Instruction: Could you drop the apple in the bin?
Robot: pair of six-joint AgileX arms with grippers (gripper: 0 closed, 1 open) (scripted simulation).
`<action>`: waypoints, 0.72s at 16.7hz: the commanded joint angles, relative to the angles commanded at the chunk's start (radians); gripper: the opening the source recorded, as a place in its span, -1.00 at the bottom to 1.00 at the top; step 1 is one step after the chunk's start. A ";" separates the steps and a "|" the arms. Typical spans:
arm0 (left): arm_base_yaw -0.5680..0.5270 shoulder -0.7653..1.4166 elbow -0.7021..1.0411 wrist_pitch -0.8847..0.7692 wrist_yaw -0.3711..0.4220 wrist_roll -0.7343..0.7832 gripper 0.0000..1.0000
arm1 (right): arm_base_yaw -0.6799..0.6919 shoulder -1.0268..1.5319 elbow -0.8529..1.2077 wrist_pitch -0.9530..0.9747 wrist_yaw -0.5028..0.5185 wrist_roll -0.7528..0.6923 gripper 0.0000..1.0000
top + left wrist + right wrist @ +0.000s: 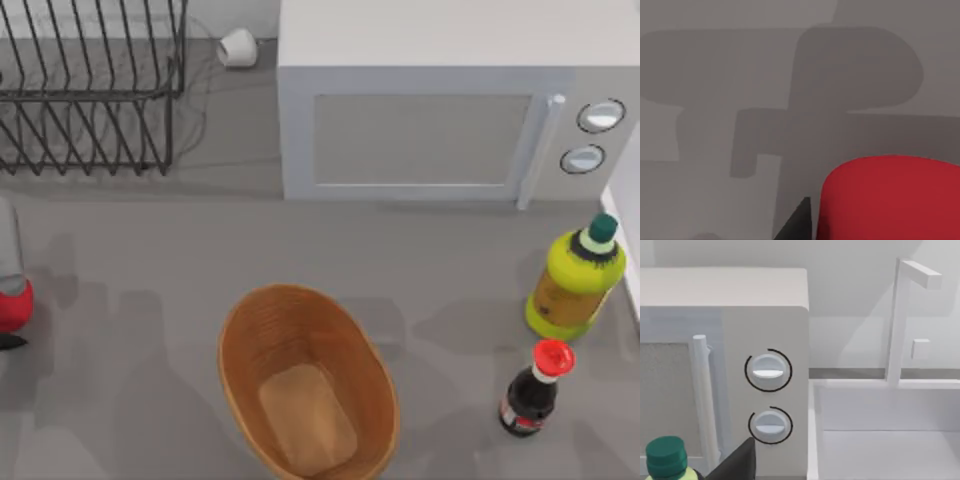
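Apple held at the table's left edge by the left gripper; bin sits well apart at bottom centre.

Top view: apple (12, 304) at the far left edge, mid-height, part cut off by the frame, with the left arm (8, 240) just above it and a dark fingertip of the left gripper (10, 325) showing under it. Left wrist view: apple (890, 197) close to the lens, raised over bare grey table (740, 75), a dark finger (797, 222) tight against its side, so the fingers are closed around the apple. Bin (307, 381) is upright, nothing inside it. Rack (90, 90) top left, microwave (440, 110) top centre, yellow bottle (575, 285) and dark bottle (532, 388) at right. Right wrist view: a dark finger (737, 462) of the right gripper near the microwave dials (768, 371) and yellow bottle's green cap (666, 456); cannot tell its finger spread.
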 joint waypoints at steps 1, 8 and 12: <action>0.000 0.000 0.000 0.000 0.000 0.000 -0.36 | 0.000 0.000 0.000 0.000 0.000 0.000 1.00; 0.000 0.000 0.000 0.000 0.000 0.000 -1.00 | 0.000 0.000 0.000 0.000 0.000 0.000 1.00; 0.000 0.000 0.000 0.000 0.000 0.000 -1.00 | 0.000 0.000 0.000 0.000 0.000 0.000 1.00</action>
